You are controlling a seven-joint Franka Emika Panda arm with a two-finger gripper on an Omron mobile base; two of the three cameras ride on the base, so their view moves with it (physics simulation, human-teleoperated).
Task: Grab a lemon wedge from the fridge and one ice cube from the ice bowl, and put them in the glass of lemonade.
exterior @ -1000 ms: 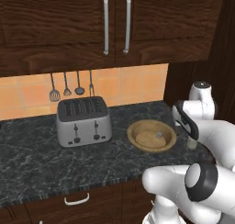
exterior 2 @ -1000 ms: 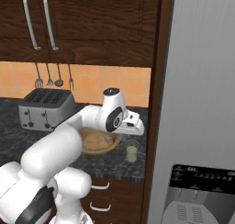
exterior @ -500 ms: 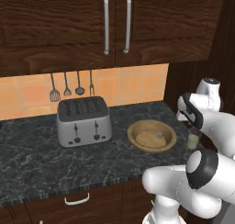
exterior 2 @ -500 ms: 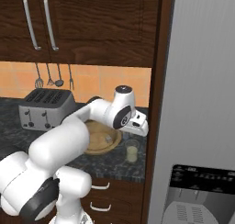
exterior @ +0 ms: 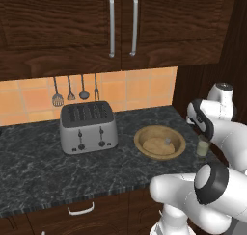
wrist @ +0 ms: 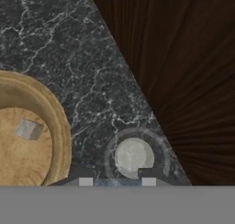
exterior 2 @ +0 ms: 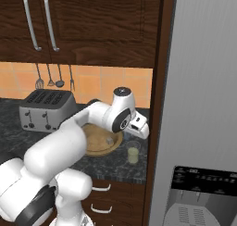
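- Over right end of the counter [exterior: 29, 171], the gripper [wrist: 117, 182] has moved only a little within the past sec, staying around a spot directly above the glass of lemonade [wrist: 133, 156]
- Jaws pinched narrow; a pale bluish sliver sits btwn the tips, judged to be the ice cube [wrist: 117, 182], though too little shows to be certain
- Meaning for the task: pick-up at the bowl looks done, arm lined up for the drop; cube not yet in the drink
- Glass stands just right of the bowl, near the counter's front-right corner, next to the dark wood panel beside the fridge [exterior 2: 203, 104]
- Lemon wedge: can't tell if it's already in the glass, liquid too pale and small to read
- Count: 1 glass, 1 wooden bowl, 1 spare cube [wrist: 28, 129] lying in the bowl, 1 apparent cube in the grip
- Also 1 toaster [exterior: 88, 127] left of the bowl, 4 utensils [exterior: 76, 89] hanging on the far wall, 2 cabinet handles [exterior: 122, 24] overhead, 1 fridge at far right
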